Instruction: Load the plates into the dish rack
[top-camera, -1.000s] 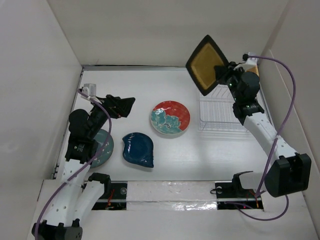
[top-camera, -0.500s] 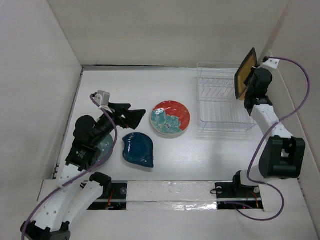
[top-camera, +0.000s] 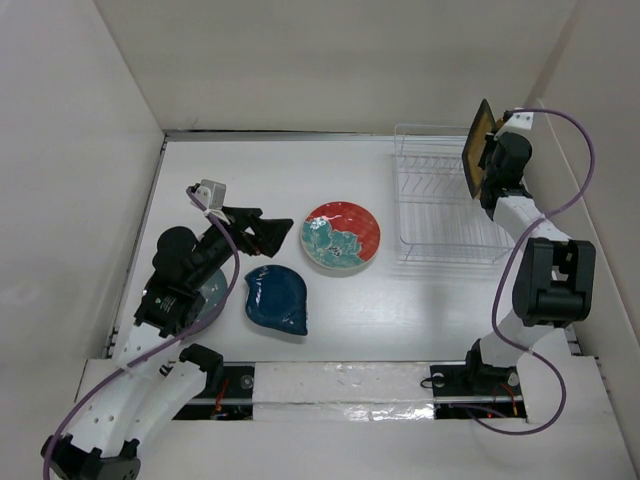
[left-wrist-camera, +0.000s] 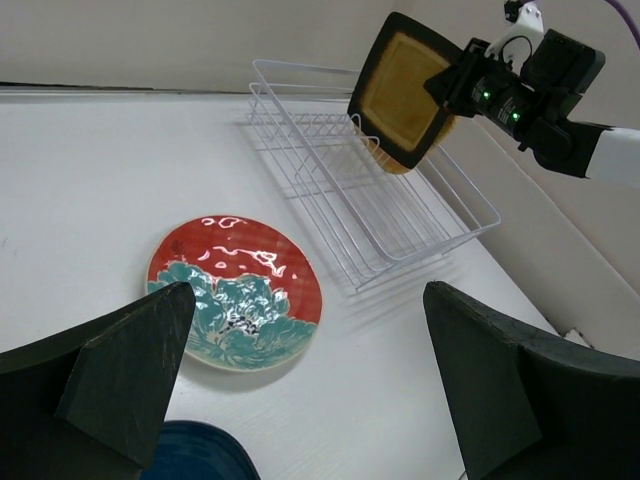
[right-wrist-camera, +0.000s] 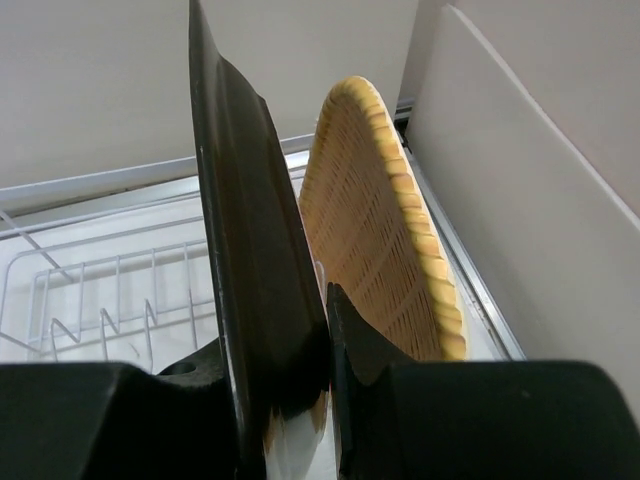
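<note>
1. Now the square yellow plate (top-camera: 476, 148) has turned on edge over the far right end of the dish rack (top-camera: 440, 215), beside the orange plate (right-wrist-camera: 385, 220).
2. Your right gripper (top-camera: 489, 160) clamps it; lowering comes next, I think.
3. Your left gripper (top-camera: 280, 232), wide, has neared the red plate (top-camera: 340, 236).

The left arm (top-camera: 175, 275) and the right arm (top-camera: 548, 280) were built of white links joined by bulky black housings. A purple cable (top-camera: 588, 160) trailed along each. The left gripper (left-wrist-camera: 308, 290) had black, wedge-shaped fingers (left-wrist-camera: 120, 370), and small green lights (left-wrist-camera: 487, 96) glowed on the right wrist.
</note>
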